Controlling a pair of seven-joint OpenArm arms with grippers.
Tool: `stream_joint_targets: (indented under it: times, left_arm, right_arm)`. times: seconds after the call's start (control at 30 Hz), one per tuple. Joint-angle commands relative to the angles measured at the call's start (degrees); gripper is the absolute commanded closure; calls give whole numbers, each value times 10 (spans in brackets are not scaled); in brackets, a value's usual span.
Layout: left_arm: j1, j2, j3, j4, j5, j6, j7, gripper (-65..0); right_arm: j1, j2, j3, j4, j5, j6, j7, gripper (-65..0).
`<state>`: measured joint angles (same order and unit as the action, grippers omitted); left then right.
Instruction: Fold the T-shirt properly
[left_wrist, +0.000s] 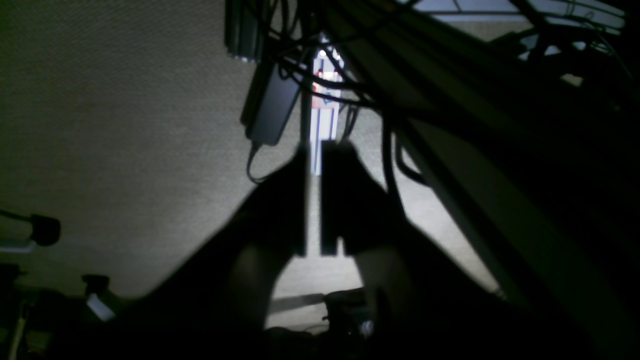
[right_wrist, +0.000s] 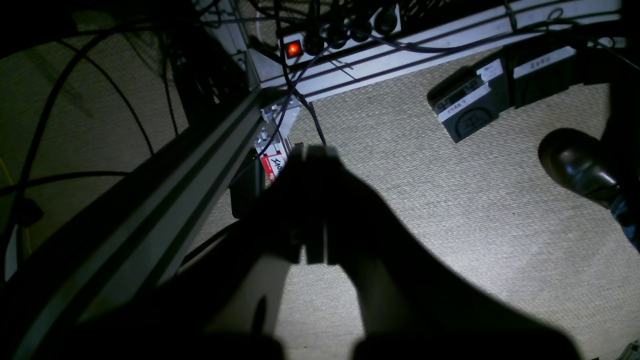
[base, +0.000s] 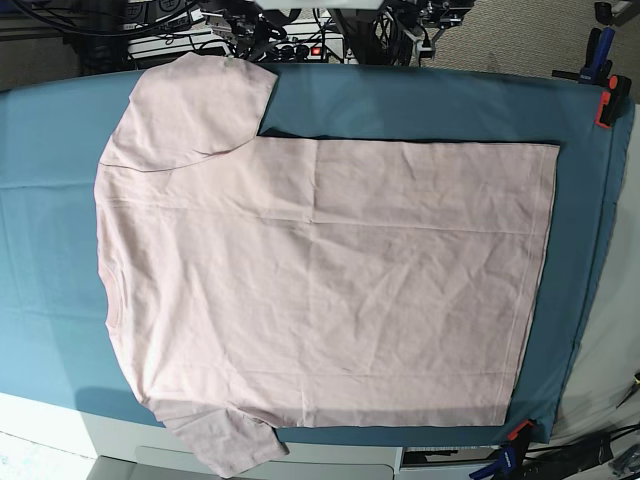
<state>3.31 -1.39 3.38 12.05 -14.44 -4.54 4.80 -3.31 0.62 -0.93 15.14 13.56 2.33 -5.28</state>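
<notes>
The pale pink T-shirt (base: 320, 280) lies flat and plain side up on the table in the base view. Its collar end is at the left and its hem at the right. One sleeve (base: 190, 110) points to the far edge and the other (base: 230, 440) hangs over the near edge. Both arms show in the base view. My left gripper (left_wrist: 314, 150) hangs beside the table over carpet, its jaws nearly together with nothing between them. My right gripper (right_wrist: 311, 148) also hangs over the carpet, shut and empty.
A teal cloth sheet (base: 420, 100) covers the table, held by orange clamps (base: 605, 100) at the right corners. Below the table are an aluminium frame beam (right_wrist: 165, 200), cables, a power strip with a red light (right_wrist: 293, 48) and a black shoe (right_wrist: 575, 165).
</notes>
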Motion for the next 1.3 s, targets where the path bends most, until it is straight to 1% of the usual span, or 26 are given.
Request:
stream_joint_targets:
  times: [0.0,0.97,1.07,1.17,1.27]
  left_arm:
    - [2,3,2,2,-1,-4,-3,-48]
    - [2,2,2,12,-1,-4,-1,-48]
    - [2,2,2,17,-1,-4,2,-48]
    - [24,-3,2,49,-1,-4,19,-48]
    - [80,-14,2,118,-1,-5,31,-48]
  right_arm:
    - [3,0,-2,5,1,-3,8,0]
    - [3,0,-2,5,1,-2,10,0]
    - [3,1,-2,9,1,-2,19,0]
    - [-15,4,-2,33,0,-2,23,0]
    - [-62,13,-2,91,-12,-1,22,0]
